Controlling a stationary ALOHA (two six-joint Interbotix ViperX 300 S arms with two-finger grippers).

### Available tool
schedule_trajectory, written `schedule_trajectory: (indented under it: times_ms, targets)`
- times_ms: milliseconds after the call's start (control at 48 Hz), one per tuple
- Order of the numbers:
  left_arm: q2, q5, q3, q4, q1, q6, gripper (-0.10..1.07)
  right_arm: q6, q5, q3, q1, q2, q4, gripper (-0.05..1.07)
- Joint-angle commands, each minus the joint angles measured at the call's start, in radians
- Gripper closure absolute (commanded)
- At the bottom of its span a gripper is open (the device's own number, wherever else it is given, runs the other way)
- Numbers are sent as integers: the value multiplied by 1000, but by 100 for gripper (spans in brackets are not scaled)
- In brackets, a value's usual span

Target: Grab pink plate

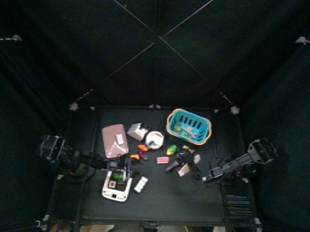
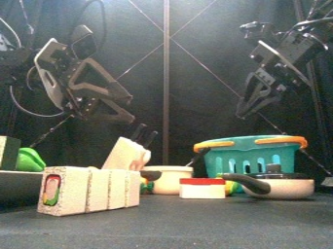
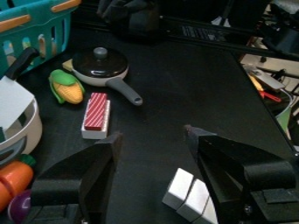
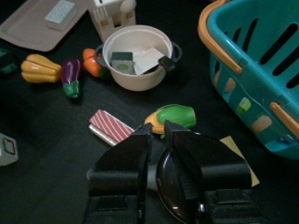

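The pink plate (image 1: pixel 115 136) lies flat at the table's back left, and the right wrist view shows it as a dusty-pink slab (image 4: pixel 41 24) with a white block on it. My left gripper (image 3: pixel 163 175) hangs open over the table near the front left, short of the plate and holding nothing. It appears in the top view (image 1: pixel 101 169) beside a white device. My right gripper (image 4: pixel 158 133) is shut and empty above a dark pan (image 4: pixel 193 184), right of centre (image 1: pixel 186 166). The left wrist view does not show the plate.
A teal basket (image 1: pixel 188 125) stands at the back right. A white pot (image 4: pixel 138 57), a red-striped block (image 3: pixel 96 114), a lidded pan (image 3: pixel 100 66), toy corn (image 3: pixel 65 83) and other toy food crowd the middle. The white device (image 1: pixel 115 187) sits at the front left.
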Motion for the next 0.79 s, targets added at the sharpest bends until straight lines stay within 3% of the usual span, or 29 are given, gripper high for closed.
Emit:
schedule_trajectory:
  times_ms: [0,188,312,438,583,771]
  targets:
    - [-44,-9,9,-37,9,-2,4,-2,3,-9,-21,-69,-21,40]
    - [-192,11,84,-224,35,0,4,6,-3,14,-67,-146,-72,40]
    - [-310,71,135,-367,71,3,4,15,-32,41,-84,-143,-69,40]
    - [-403,164,169,-448,127,9,4,15,-66,60,-101,-126,-64,40]
    - [-479,310,189,-454,296,31,4,9,-112,61,-127,-98,-61,40]
    - [-497,540,176,-425,551,67,4,8,-152,63,-163,-80,-57,40]
